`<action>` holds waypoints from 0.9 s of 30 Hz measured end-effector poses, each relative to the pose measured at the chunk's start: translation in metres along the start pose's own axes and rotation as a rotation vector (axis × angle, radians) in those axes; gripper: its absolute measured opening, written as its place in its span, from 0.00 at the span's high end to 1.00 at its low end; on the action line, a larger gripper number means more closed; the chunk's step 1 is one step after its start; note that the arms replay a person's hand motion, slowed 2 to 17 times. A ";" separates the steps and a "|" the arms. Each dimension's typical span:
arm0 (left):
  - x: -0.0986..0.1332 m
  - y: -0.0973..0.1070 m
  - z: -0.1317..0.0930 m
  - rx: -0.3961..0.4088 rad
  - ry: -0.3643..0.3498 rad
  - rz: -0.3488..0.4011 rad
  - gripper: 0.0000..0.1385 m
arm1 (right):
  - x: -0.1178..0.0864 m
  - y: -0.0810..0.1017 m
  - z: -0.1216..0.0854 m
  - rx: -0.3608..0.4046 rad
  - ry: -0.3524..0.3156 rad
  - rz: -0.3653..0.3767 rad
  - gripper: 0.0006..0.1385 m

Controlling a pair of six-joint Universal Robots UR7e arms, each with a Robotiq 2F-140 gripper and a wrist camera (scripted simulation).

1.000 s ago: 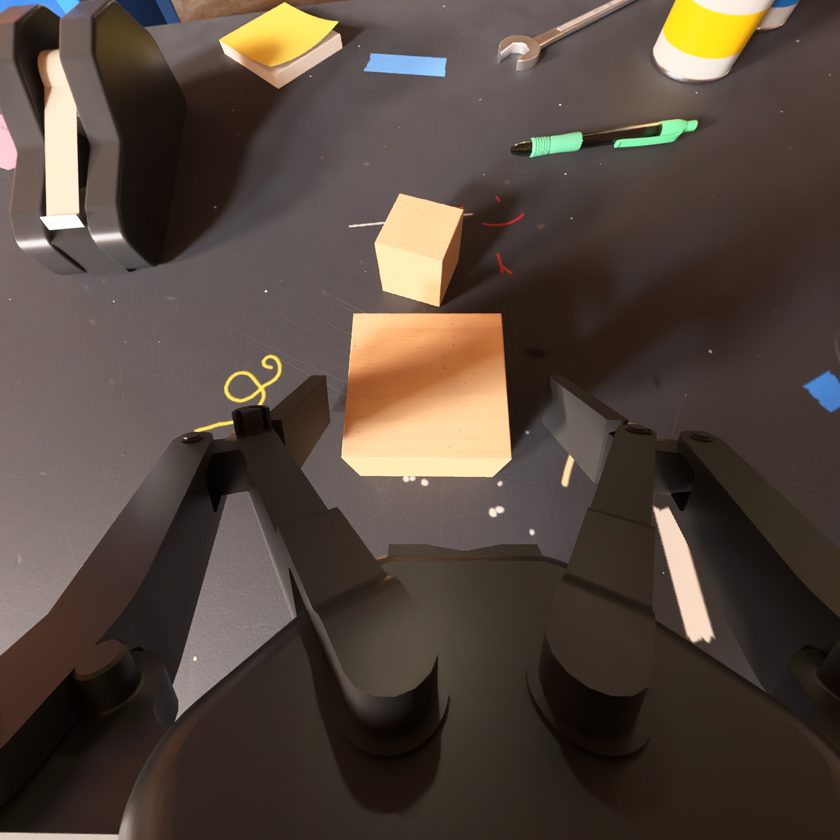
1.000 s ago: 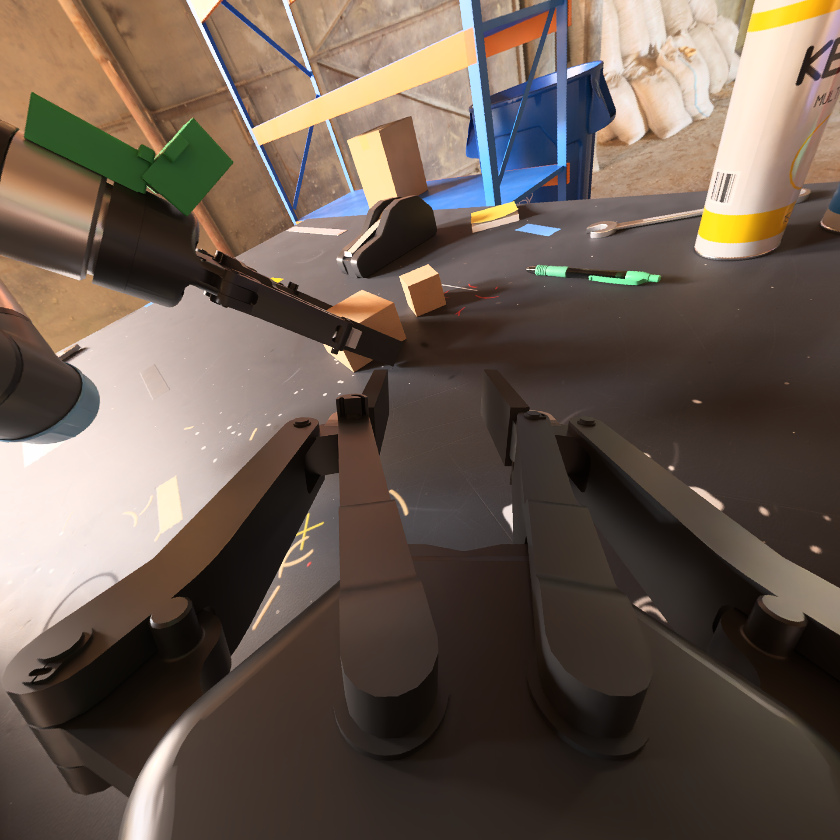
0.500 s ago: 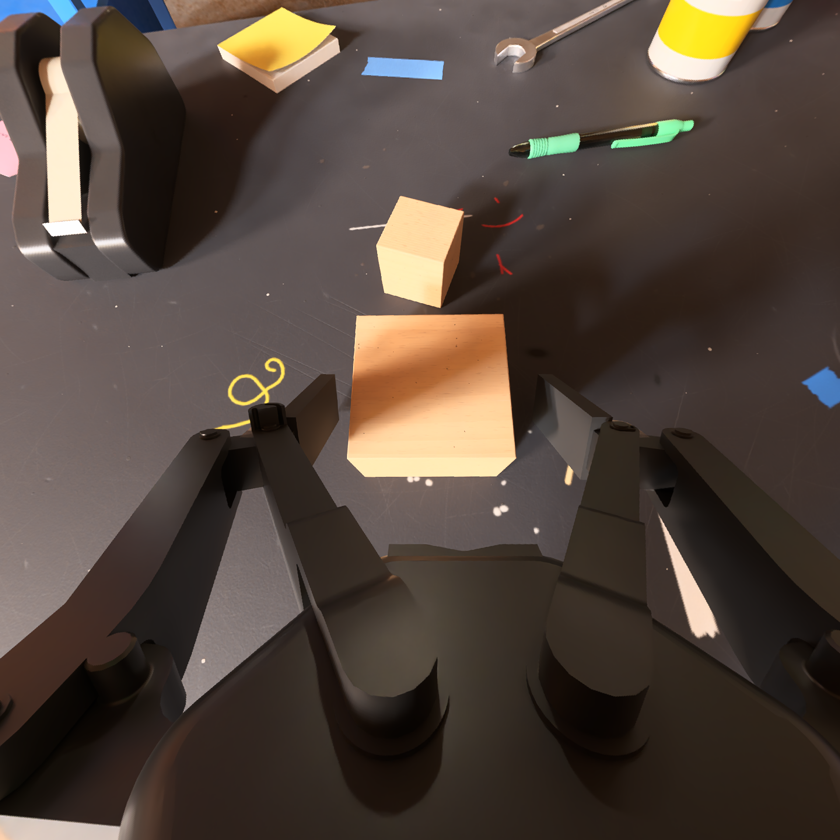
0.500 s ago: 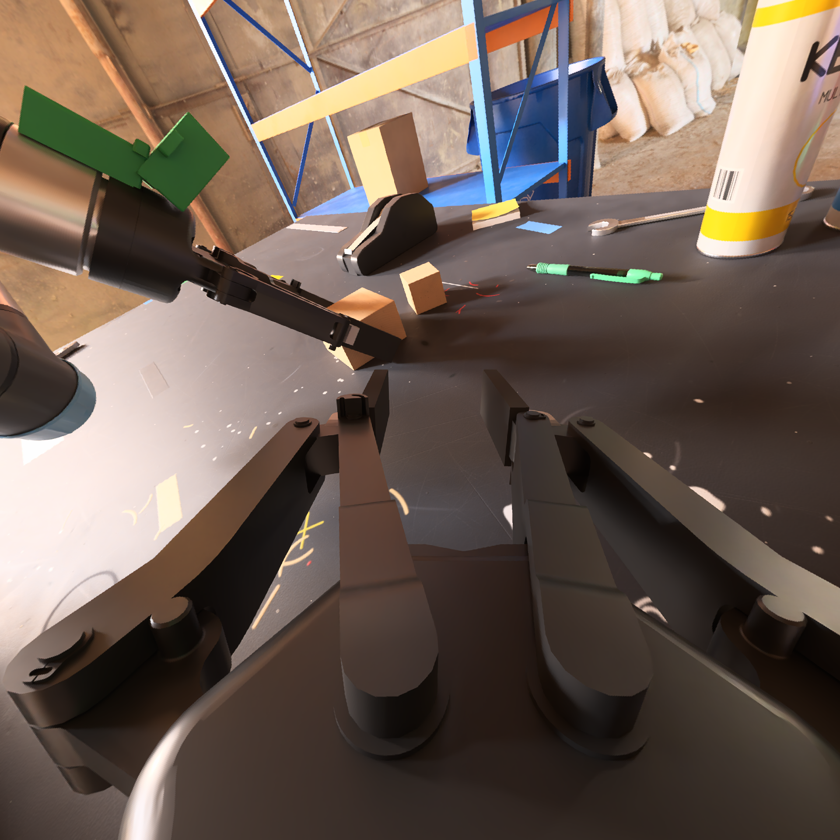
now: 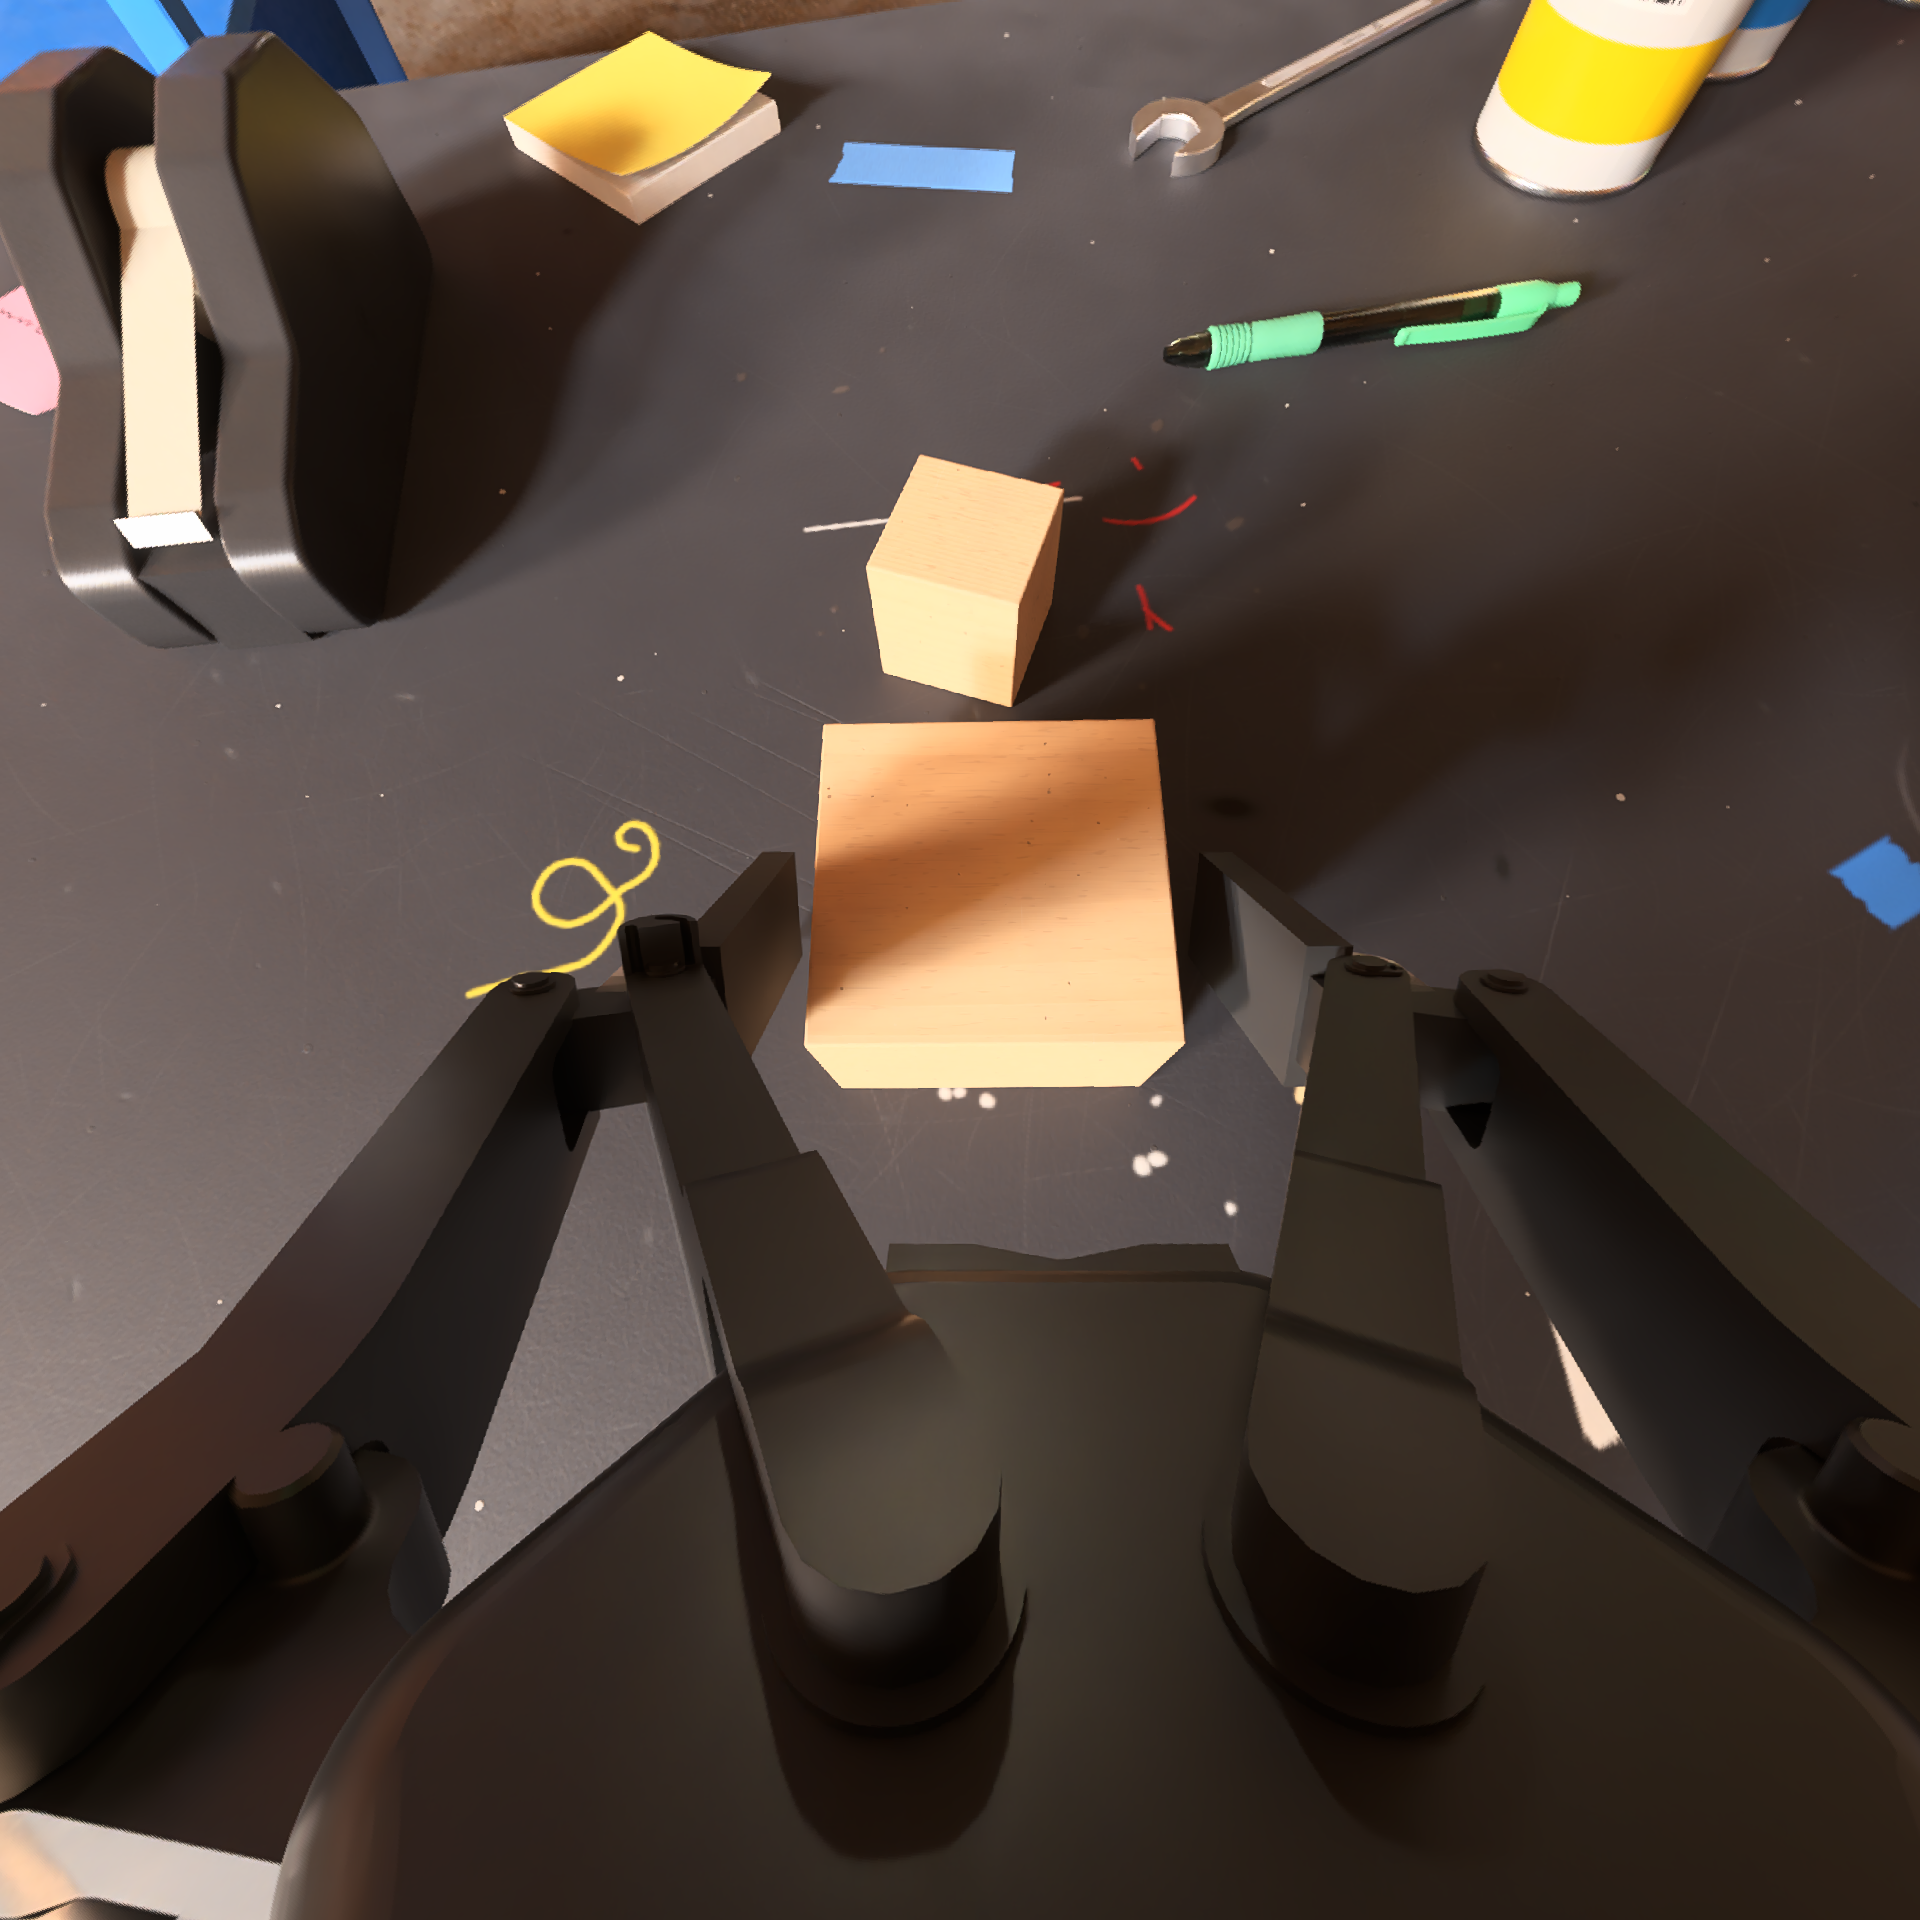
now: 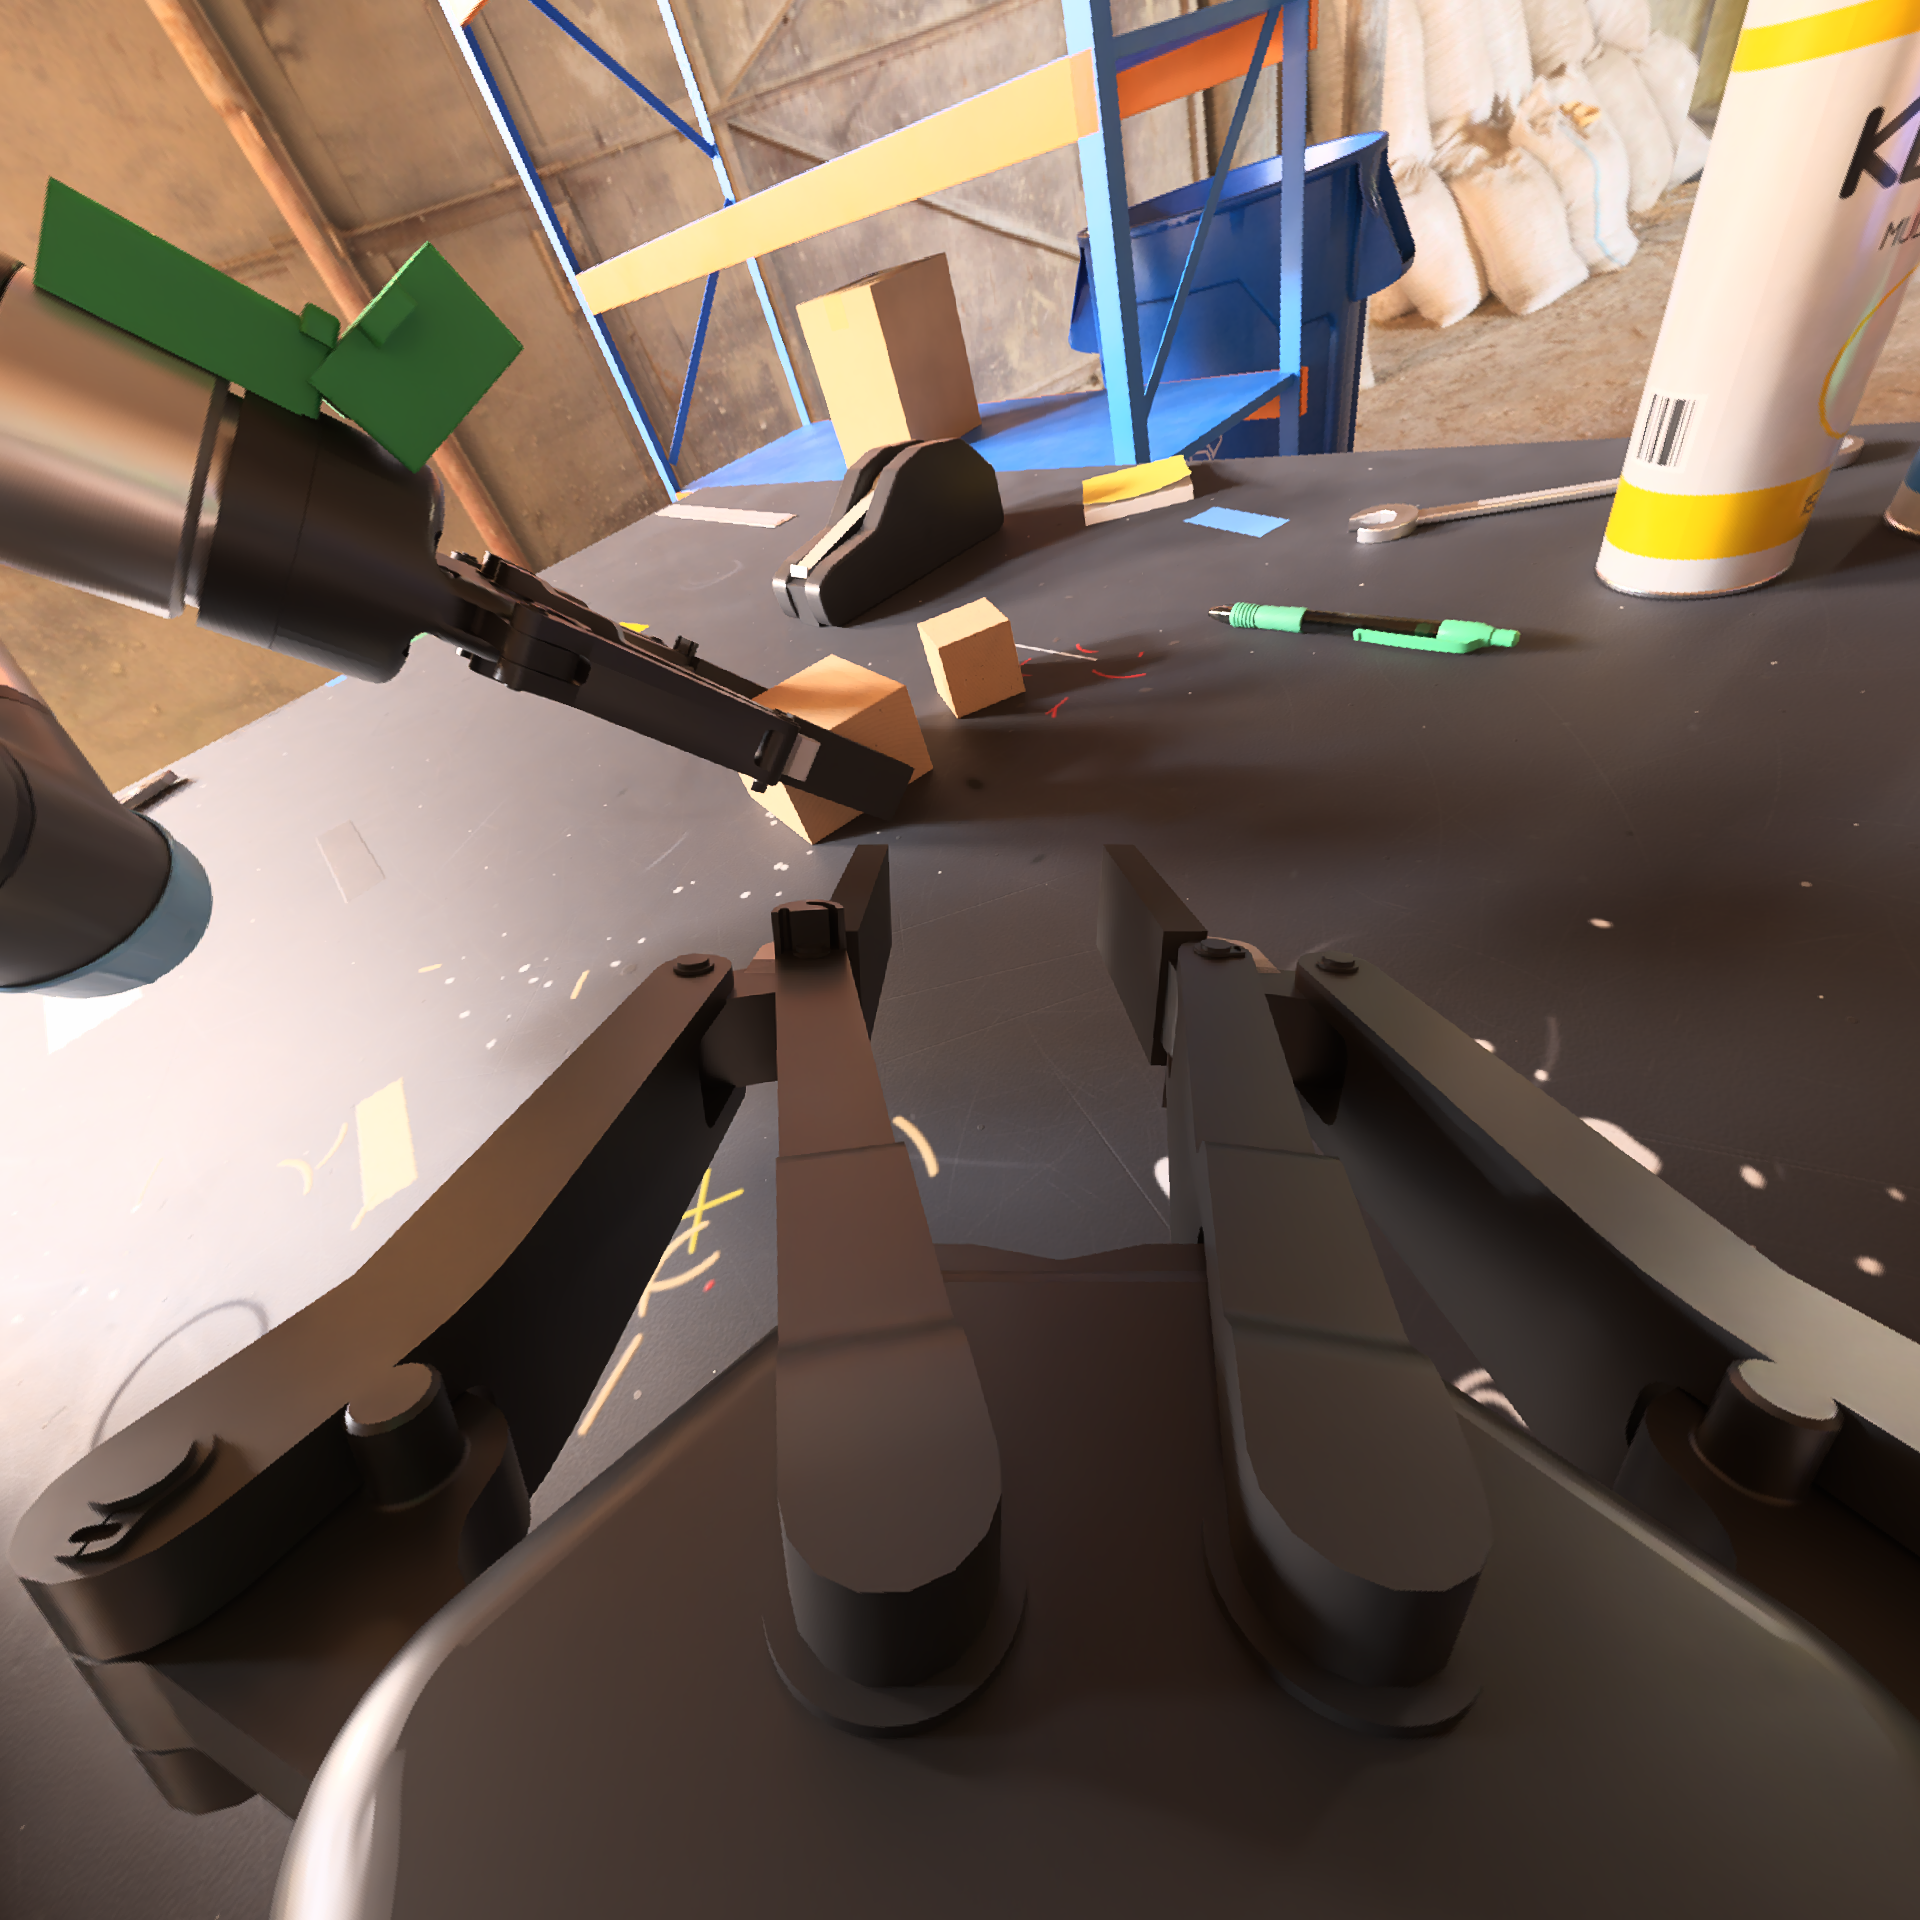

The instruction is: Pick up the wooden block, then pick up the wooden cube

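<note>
Closing in since a second ago, my left gripper [image 5: 995, 951] narrowly brackets the wooden block [image 5: 992, 904], pads not touching; right gripper [image 6: 995, 935] idles half-open, empty.

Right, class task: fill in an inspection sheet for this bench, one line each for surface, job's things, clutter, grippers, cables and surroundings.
Surface: dark table, scratched, with paint specks and scribbles.
Job's things: block flat on the table; cube just beyond it, a narrow gap between.
Clutter: tape dispenser, sticky notes, wrench, pen, can, blue tape bits.
Grippers: left gripper open, fingers either side of the block, small gaps showing; right gripper open, empty, over bare table.
Cables: nothing seen.
Surroundings: blue shelving, blue bin, cardboard box, sacks.
</note>
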State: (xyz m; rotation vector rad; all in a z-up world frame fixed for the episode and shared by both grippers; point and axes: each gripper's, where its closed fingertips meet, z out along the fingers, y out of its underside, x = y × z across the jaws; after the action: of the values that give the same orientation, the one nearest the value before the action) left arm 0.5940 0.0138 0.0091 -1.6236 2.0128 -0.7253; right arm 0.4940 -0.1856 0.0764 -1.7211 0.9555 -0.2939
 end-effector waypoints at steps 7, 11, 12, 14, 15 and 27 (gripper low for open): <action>-0.002 0.000 -0.003 0.009 -0.003 -0.003 0.39 | 0.000 -0.001 -0.001 0.001 0.002 -0.003 0.62; -0.002 0.000 -0.004 0.011 -0.001 0.001 0.45 | 0.000 -0.001 -0.001 0.001 0.002 -0.004 0.62; -0.002 0.000 -0.004 0.010 0.000 0.001 0.46 | 0.000 -0.001 -0.001 0.001 0.002 -0.004 0.62; -0.002 0.000 -0.004 0.010 0.000 0.002 0.46 | 0.000 -0.001 -0.001 0.002 0.002 -0.004 0.62; -0.002 0.000 -0.004 0.010 0.000 0.003 0.46 | 0.000 -0.001 -0.001 0.002 0.002 -0.004 0.62; -0.002 0.000 -0.004 0.011 -0.001 0.004 0.46 | 0.000 -0.002 -0.002 0.003 0.004 -0.007 0.62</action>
State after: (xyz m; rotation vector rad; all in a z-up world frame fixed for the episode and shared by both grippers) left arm 0.5916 0.0164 0.0120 -1.6132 2.0071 -0.7331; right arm 0.4938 -0.1871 0.0787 -1.7218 0.9518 -0.3040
